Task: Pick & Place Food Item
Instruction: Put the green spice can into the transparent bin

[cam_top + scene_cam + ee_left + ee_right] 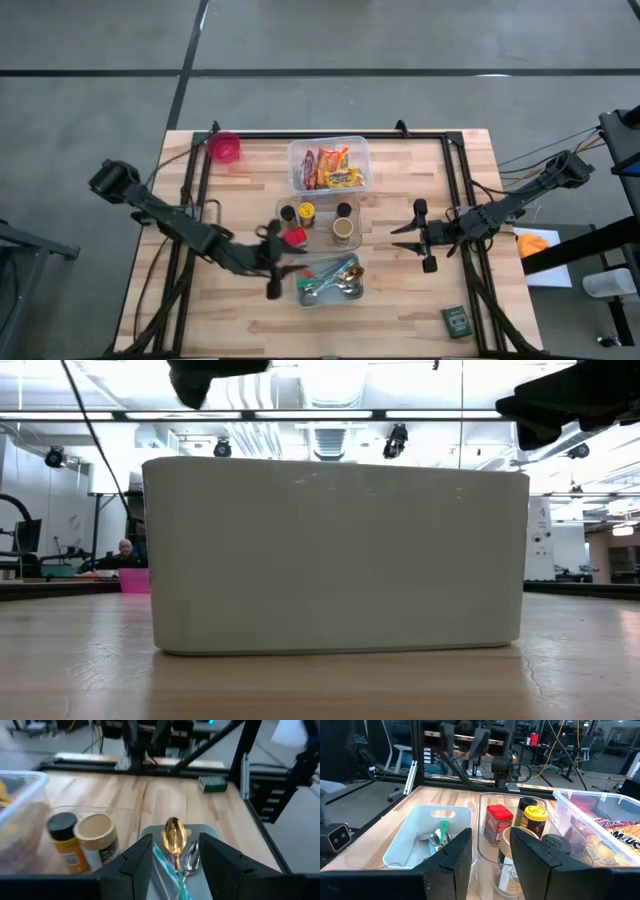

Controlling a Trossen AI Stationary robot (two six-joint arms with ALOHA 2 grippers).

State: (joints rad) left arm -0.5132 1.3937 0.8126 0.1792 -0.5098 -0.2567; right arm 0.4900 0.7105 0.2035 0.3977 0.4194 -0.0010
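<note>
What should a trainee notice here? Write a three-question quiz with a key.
1. True or false: the gold spoon lies in the snack bin.
2. Which item sits alone near the table corner on the right arm's side? A) pink cup B) green box C) yellow-lid jar
3. Fill in: the left gripper and right gripper have open jaws and hold ____.
Key: 1 false, it lies in the white bin; 2 B; 3 nothing.
</note>
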